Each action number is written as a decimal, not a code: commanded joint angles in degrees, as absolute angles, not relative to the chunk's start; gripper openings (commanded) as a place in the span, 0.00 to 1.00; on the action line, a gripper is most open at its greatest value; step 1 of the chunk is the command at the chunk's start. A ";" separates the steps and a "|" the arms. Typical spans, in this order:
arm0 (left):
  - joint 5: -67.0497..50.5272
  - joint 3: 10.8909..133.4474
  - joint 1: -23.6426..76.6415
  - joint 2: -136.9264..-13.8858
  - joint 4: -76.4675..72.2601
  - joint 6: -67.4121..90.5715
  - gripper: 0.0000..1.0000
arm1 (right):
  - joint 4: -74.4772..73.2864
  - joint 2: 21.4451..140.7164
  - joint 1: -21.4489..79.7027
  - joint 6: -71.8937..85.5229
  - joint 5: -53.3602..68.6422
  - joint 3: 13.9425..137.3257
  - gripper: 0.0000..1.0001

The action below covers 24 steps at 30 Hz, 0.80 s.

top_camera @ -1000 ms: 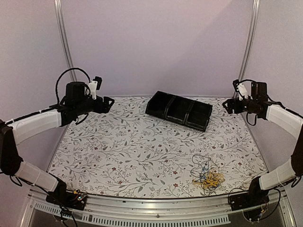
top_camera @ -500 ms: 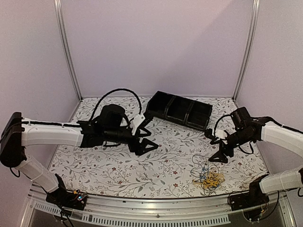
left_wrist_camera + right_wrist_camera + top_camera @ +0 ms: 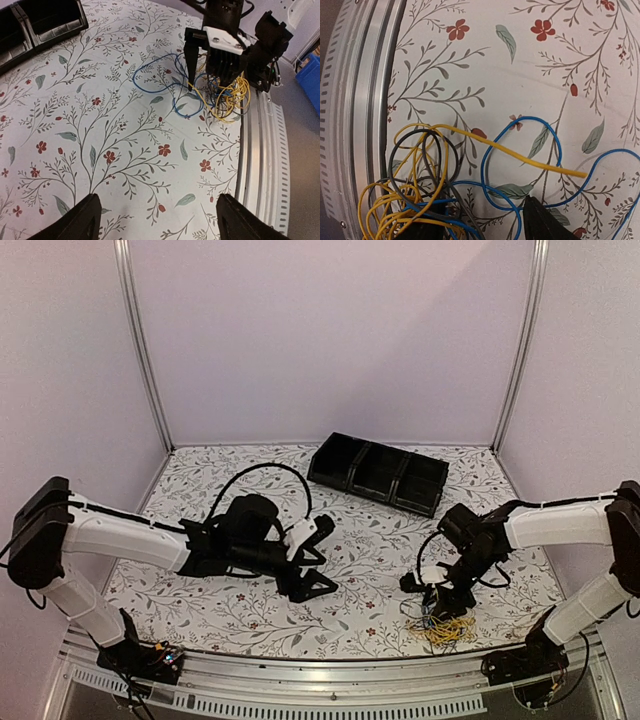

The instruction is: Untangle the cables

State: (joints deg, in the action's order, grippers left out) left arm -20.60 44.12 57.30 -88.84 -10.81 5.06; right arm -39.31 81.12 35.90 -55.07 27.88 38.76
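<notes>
The cables (image 3: 442, 623) lie as a small tangle of yellow, blue and black wires near the table's front right edge. My right gripper (image 3: 436, 592) points down into that tangle. In the right wrist view its fingers (image 3: 545, 222) stand apart, low over the cloth, with blue and black loops of the cables (image 3: 445, 185) lying between them; nothing looks pinched. My left gripper (image 3: 315, 562) hovers wide open over the middle of the table, nothing between its fingers (image 3: 75, 225). The left wrist view shows the cables (image 3: 220, 92) ahead, under the right gripper (image 3: 207, 75).
A black tray (image 3: 380, 475) with three compartments stands at the back centre, and its edge shows as the black tray (image 3: 45, 22) in the left wrist view. The metal rail (image 3: 365, 100) of the table's front edge runs close beside the tangle. A blue bin (image 3: 312, 80) sits beyond the table.
Both arms came down from raised positions at the sides. The left gripper moved over the table's middle. The right gripper dropped onto the tangle and its jaws narrowed.
</notes>
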 commanded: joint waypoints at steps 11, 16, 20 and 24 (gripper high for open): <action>-13.42 34.95 52.96 -76.18 -19.46 11.22 0.78 | -39.24 104.26 41.22 -47.58 37.08 67.69 0.00; -12.53 31.20 49.00 -74.52 -23.60 18.79 0.77 | -44.70 109.59 41.22 -46.57 38.37 79.15 0.33; -12.33 31.96 47.59 -77.97 -25.50 23.48 0.75 | -46.40 106.98 41.10 -49.78 34.68 76.22 0.60; -14.51 35.85 45.37 -84.35 -24.03 26.95 0.71 | -44.57 101.84 39.18 -50.16 31.80 70.66 0.65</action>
State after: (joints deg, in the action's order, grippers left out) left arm -13.10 32.49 47.46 -79.50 -22.70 21.71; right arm -42.37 106.80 40.69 -48.90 34.28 74.59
